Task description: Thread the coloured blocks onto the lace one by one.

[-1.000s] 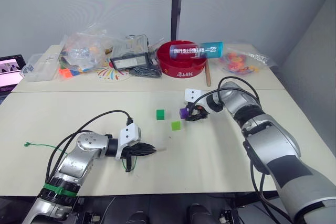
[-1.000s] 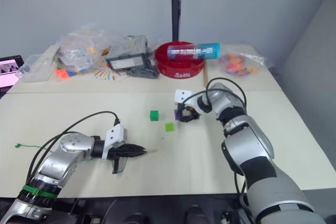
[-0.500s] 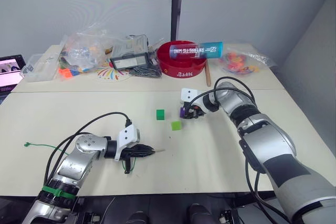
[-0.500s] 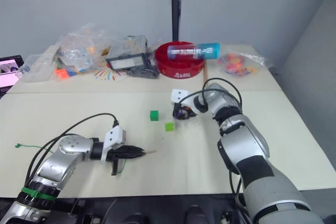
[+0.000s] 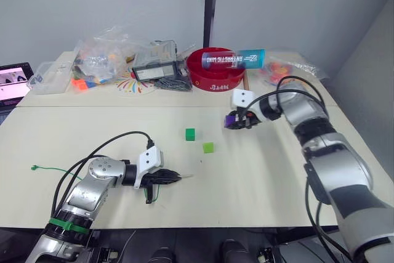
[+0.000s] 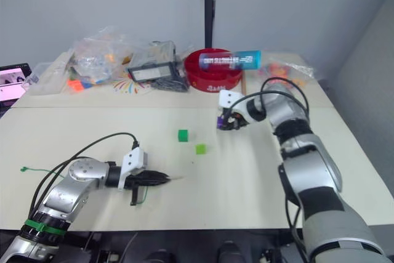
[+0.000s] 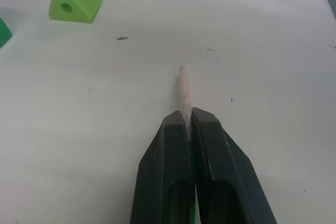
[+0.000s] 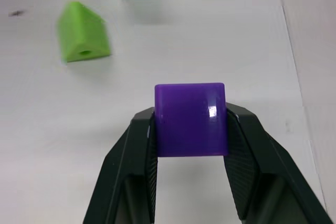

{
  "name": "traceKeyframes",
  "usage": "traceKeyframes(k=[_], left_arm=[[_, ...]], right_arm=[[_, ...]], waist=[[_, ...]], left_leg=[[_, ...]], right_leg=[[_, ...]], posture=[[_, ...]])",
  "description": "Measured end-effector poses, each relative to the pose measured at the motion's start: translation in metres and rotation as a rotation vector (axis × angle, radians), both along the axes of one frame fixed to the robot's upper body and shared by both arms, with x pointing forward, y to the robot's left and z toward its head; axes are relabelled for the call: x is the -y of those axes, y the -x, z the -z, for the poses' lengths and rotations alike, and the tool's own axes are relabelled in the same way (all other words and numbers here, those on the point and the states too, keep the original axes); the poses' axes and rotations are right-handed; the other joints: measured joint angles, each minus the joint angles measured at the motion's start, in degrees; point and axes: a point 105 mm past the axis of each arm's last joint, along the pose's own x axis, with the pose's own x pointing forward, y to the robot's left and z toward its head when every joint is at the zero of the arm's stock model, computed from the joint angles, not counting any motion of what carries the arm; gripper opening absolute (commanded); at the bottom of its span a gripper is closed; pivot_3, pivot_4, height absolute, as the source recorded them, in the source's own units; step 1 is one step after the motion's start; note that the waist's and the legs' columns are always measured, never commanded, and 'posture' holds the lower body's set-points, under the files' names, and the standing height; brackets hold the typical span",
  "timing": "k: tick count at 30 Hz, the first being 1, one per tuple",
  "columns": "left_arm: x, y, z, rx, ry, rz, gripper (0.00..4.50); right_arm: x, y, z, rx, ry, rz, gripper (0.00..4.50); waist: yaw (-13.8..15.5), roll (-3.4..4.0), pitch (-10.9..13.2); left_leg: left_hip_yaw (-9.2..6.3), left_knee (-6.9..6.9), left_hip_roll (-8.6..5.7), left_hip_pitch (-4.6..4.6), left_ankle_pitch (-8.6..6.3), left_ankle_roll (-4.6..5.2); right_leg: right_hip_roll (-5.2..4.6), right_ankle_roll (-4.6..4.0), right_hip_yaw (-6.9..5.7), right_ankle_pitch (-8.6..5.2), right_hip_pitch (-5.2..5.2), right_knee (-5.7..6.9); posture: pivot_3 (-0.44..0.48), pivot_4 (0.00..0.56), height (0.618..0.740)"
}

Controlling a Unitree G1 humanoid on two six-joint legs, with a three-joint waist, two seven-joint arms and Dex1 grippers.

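My left gripper [image 5: 173,177] rests low over the table's near left, shut on the lace's pale stiff tip [image 7: 182,85], which pokes out past the fingers. The green lace [image 5: 151,195] loops under that gripper, and its knotted end [image 5: 34,167] lies far to the left. My right gripper [image 5: 234,121] hangs above the table right of centre, shut on a purple block [image 8: 190,119]. A dark green block [image 5: 190,133] and a light green block [image 5: 208,147] lie on the table between the two grippers, each with a hole showing.
At the table's back stand a red bowl [image 5: 215,77] with a blue tube [image 5: 233,60] across it, a black device [image 5: 154,69] and clear plastic bags [image 5: 98,60] of small pieces. Another bag [image 5: 289,69] lies back right, a lit screen [image 5: 13,81] far left.
My right gripper has lifted the purple block off the table and carried it right, away from the green blocks. The left gripper has stayed put, still holding the lace tip.
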Motion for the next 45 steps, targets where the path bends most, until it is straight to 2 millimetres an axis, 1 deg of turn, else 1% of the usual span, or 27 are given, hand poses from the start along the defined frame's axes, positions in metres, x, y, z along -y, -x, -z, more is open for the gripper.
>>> traceKeyframes(k=[2, 3, 4, 5, 8, 9, 12, 14, 17, 20, 24, 26, 27, 31, 33, 38, 41, 45], left_arm=[[0.000, -0.001, 0.000, 0.001, 0.001, 0.000, 0.00], [0.000, -0.001, -0.001, 0.002, 0.002, 0.000, 0.00], [0.000, -0.001, -0.001, 0.002, 0.002, 0.000, 0.00], [0.001, -0.002, -0.002, 0.005, 0.005, 0.004, 0.00], [0.002, -0.004, -0.004, 0.012, 0.007, 0.006, 0.00], [0.002, -0.004, -0.004, 0.012, 0.008, 0.006, 0.00], [0.002, -0.004, -0.004, 0.010, 0.008, 0.008, 0.00], [0.002, -0.003, -0.004, 0.009, 0.008, 0.011, 0.00], [0.002, -0.003, -0.004, 0.008, 0.007, 0.016, 0.00], [0.004, -0.001, -0.007, 0.017, 0.000, 0.033, 0.00], [0.003, 0.001, -0.009, 0.024, -0.010, 0.040, 0.00], [0.003, 0.001, -0.009, 0.023, -0.011, 0.041, 0.00], [0.003, 0.001, -0.009, 0.025, -0.010, 0.044, 0.00], [0.004, 0.002, -0.008, 0.021, -0.014, 0.049, 0.00], [0.005, 0.003, -0.007, 0.017, -0.018, 0.053, 0.00], [0.003, 0.003, -0.005, 0.008, -0.039, 0.052, 0.00], [0.005, 0.004, -0.003, -0.003, -0.046, 0.055, 0.00], [0.007, 0.006, -0.003, -0.009, -0.049, 0.060, 0.00]], right_arm=[[0.001, 0.025, 0.009, -0.069, 0.008, -0.027, 1.19], [-0.005, 0.043, 0.014, -0.113, 0.009, -0.052, 1.19], [-0.008, 0.051, 0.016, -0.134, 0.005, -0.062, 1.19], [-0.014, 0.063, 0.015, -0.149, -0.002, -0.074, 1.19], [-0.042, 0.092, 0.013, -0.168, -0.019, -0.140, 1.19], [-0.053, 0.101, 0.015, -0.175, -0.032, -0.155, 1.19], [-0.075, 0.118, 0.032, -0.235, -0.049, -0.175, 1.19], [-0.081, 0.119, 0.040, -0.249, -0.045, -0.151, 1.19], [-0.084, 0.111, 0.050, -0.223, -0.027, -0.090, 1.19], [-0.086, 0.106, 0.066, -0.230, -0.003, -0.043, 1.19], [-0.087, 0.104, 0.067, -0.216, -0.003, -0.036, 1.19], [-0.088, 0.104, 0.068, -0.207, -0.003, -0.036, 2.24], [-0.087, 0.103, 0.072, -0.214, 0.003, -0.025, 2.57], [-0.087, 0.100, 0.071, -0.207, -0.028, 0.003, 3.96], [-0.087, 0.101, 0.072, -0.223, -0.049, 0.008, 4.46], [-0.084, 0.103, 0.073, -0.250, -0.125, 0.032, 4.46], [-0.076, 0.109, 0.078, -0.263, -0.219, 0.039, 4.46], [-0.072, 0.116, 0.085, -0.258, -0.324, 0.030, 4.46]], waist=[[0.1, 0.02, 0.0], [-0.1, 0.04, 0.0], [-0.3, 0.05, 0.0], [-0.3, 0.06, 0.0], [-0.2, 0.07, 0.0], [-0.1, 0.06, 0.0], [0.2, 0.06, 0.0], [0.5, 0.06, 0.0], [1.0, 0.06, 0.0], [1.2, 0.06, 0.0], [1.1, 0.05, 0.0], [1.1, 0.04, 0.0], [1.1, 0.04, 0.0], [1.1, 0.04, 0.0], [1.1, 0.04, 0.0], [1.2, 0.04, 0.0], [1.5, 0.03, 0.0], [1.4, 0.01, 0.0]], left_leg=[[-0.01, 0.01, 0.00, -0.05, 0.00, 0.00], [0.00, 0.02, 0.00, -0.06, 0.00, 0.00], [0.01, 0.02, 0.00, -0.03, 0.00, 0.00], [0.01, 0.02, 0.00, -0.03, 0.00, 0.01], [0.01, 0.03, 0.02, 0.05, 0.00, 0.00], [-0.01, 0.04, 0.02, 0.10, 0.01, -0.01], [0.00, 0.13, 0.00, 0.06, 0.03, -0.04], [0.01, 0.16, -0.01, 0.02, 0.03, -0.04], [0.00, 0.16, 0.00, 0.03, 0.03, -0.04], [0.01, 0.16, 0.00, 0.00, 0.03, -0.04], [0.01, 0.15, 0.01, 0.09, 0.02, -0.04], [0.01, 0.15, 0.02, 0.13, 0.02, -0.03], [0.01, 0.15, 0.02, 0.12, 0.02, -0.03], [0.02, 0.15, 0.02, 0.12, 0.02, -0.03], [0.01, 0.15, 0.02, 0.09, 0.02, -0.03], [0.00, 0.15, 0.01, 0.06, 0.02, -0.03], [0.01, 0.14, -0.01, 0.04, 0.02, -0.03], [0.01, 0.14, 0.01, 0.05, 0.02, -0.03]], right_leg=[[0.00, 0.00, 0.00, 0.00, -0.04, 0.00], [0.00, 0.00, 0.01, 0.00, -0.05, 0.01], [0.01, 0.00, 0.02, 0.00, -0.05, 0.02], [0.01, 0.00, 0.04, 0.00, -0.05, 0.02], [0.06, 0.01, 0.04, -0.01, 0.00, 0.01], [0.06, 0.01, 0.04, -0.01, 0.07, 0.01], [0.04, 0.02, 0.03, -0.02, 0.10, -0.01], [0.02, 0.02, 0.03, -0.02, 0.09, -0.01], [0.02, 0.02, 0.02, -0.01, 0.08, 0.00], [0.02, 0.02, 0.01, -0.01, 0.06, 0.00], [0.03, 0.02, 0.01, -0.01, 0.11, -0.01], [0.05, 0.02, 0.01, -0.01, 0.14, -0.01], [0.05, 0.02, 0.01, -0.02, 0.14, -0.01], [0.05, 0.02, 0.01, -0.02, 0.14, -0.01], [0.04, 0.02, 0.01, -0.01, 0.13, -0.01], [0.04, 0.02, 0.01, -0.02, 0.12, -0.03], [-0.01, 0.03, -0.01, -0.02, 0.13, -0.04], [0.02, 0.03, -0.02, -0.02, 0.15, -0.06]], posture=[[0.000, 0.150, 0.731], [0.000, 0.150, 0.731], [0.000, 0.150, 0.731], [0.000, 0.150, 0.731], [0.000, 0.150, 0.731], [0.000, 0.150, 0.731], [0.000, 0.150, 0.731], [0.000, 0.150, 0.731], [0.000, 0.150, 0.731], [0.000, 0.150, 0.731], [0.000, 0.150, 0.731], [0.000, 0.150, 0.731], [0.000, 0.150, 0.731], [0.000, 0.150, 0.731], [0.000, 0.150, 0.731], [0.000, 0.150, 0.731], [0.000, 0.150, 0.731], [0.000, 0.150, 0.731]])
